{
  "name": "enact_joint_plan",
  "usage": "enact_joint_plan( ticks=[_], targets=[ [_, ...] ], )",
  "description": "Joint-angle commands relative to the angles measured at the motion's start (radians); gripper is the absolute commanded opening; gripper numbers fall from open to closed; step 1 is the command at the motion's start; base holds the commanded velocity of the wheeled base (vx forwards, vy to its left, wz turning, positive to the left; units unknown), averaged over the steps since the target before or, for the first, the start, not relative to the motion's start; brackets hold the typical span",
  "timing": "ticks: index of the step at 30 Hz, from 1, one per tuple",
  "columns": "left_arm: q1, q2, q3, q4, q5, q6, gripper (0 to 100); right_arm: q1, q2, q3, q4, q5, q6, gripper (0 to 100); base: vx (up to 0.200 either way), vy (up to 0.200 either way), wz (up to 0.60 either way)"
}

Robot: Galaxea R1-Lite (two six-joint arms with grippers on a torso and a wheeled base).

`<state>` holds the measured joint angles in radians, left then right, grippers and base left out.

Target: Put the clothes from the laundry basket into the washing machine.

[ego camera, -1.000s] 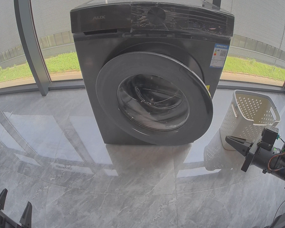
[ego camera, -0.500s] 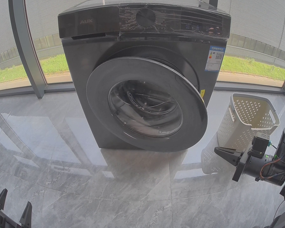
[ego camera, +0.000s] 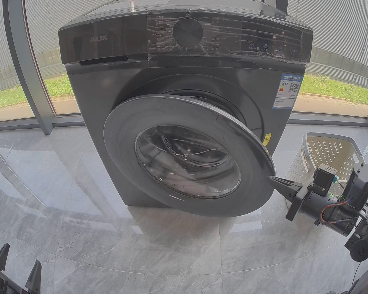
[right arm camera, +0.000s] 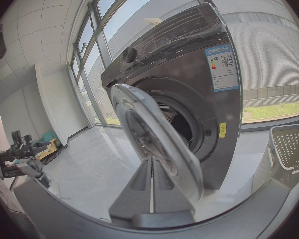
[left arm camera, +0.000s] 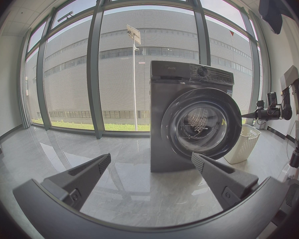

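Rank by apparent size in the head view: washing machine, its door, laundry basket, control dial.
Largest to smallest:
washing machine
door
laundry basket, partly hidden behind the right arm
control dial

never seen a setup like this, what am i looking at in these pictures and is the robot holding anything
It is a wheeled robot with two arms, each ending in a two-fingered gripper. One picture looks down from its head; the other two come from cameras on its wrists. In front stands a grey washing machine with its round door swung partly open, and a white laundry basket sits on the tiled floor beside it. The right gripper is shut and empty, its tip by the door's free edge. The left gripper hangs low, open and empty.
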<state>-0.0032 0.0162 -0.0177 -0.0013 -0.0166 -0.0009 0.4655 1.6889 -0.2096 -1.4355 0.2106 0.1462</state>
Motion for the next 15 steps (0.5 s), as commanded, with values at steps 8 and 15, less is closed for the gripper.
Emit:
enact_joint_plan(
  ticks=[8, 15],
  targets=[
    [0.0, -0.016, 0.018, 0.001, 0.0, 0.004, 100, -0.051, 0.086, -0.082, -0.103, -0.094, -0.008, 0, 0.0, 0.0, 0.0],
    [0.0, -0.016, 0.016, 0.0, 0.0, 0.002, 100, -0.146, 0.09, -0.109, -0.1, -0.097, -0.014, 0, 0.0, 0.0, 0.0]
  ],
)
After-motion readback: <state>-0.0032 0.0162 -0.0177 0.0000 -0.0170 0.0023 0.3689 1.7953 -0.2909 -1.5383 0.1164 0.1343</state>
